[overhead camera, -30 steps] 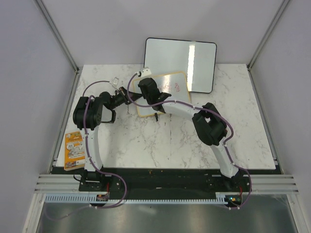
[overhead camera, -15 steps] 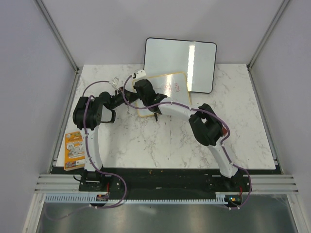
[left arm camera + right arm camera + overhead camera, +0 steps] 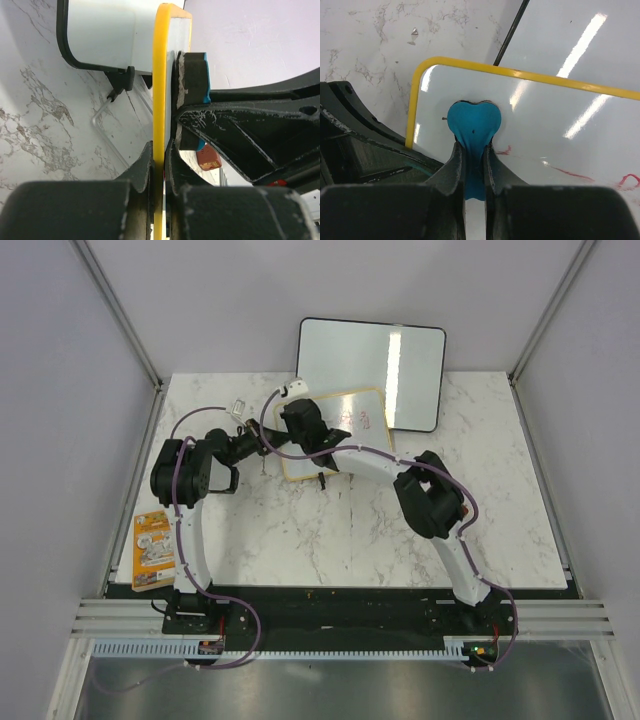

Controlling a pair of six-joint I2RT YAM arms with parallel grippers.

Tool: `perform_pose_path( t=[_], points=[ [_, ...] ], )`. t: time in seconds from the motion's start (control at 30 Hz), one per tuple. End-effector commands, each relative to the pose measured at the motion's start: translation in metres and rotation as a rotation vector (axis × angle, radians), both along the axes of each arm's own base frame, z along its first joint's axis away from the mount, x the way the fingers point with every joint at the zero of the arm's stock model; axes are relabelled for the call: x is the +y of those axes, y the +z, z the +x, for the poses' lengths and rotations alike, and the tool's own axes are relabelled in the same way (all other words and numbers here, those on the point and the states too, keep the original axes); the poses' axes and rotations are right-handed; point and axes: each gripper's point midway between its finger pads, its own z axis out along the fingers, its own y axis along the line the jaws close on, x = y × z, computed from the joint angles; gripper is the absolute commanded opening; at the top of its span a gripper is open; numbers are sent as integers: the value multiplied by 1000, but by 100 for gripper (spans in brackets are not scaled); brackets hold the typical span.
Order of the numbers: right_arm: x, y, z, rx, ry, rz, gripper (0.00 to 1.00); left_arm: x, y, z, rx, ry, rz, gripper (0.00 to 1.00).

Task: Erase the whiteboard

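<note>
Whiteboard (image 3: 366, 420) sat at the table's (image 3: 480, 500) back centre, its yellow edge pinched by the left gripper (image 3: 159, 160). The right gripper (image 3: 474, 150) was clamped on a blue eraser (image 3: 473, 120) pressed near one corner. We judged that a hard stroke toward the red marks (image 3: 570, 173) — not yet wiped — might wrench the board loose.

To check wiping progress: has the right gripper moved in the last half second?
Yes: the right gripper slid slightly right along the whiteboard, toward the black-framed board.
</note>
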Motion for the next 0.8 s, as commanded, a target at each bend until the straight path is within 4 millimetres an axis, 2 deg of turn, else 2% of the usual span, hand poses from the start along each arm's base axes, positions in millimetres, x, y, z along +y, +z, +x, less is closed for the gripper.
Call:
perform_pose_path(
  t=[0.0, 0.43, 0.47, 0.63, 0.77],
  points=[
    [-67, -44, 33, 64, -134, -44, 0, -16, 22, -29, -308, -119, 43, 2],
    [-105, -60, 35, 65, -243, -156, 0, -17, 21, -29, -308, -122, 44, 2],
    [-108, -67, 30, 92, -236, -189, 0, -16, 21, -29, -308, -119, 44, 2],
    [-110, -80, 16, 129, -202, -241, 0, -16, 22, -29, -308, -121, 44, 2],
    [-103, -94, -4, 182, -148, -274, 0, -17, 21, -29, -306, -122, 43, 2]
  ],
)
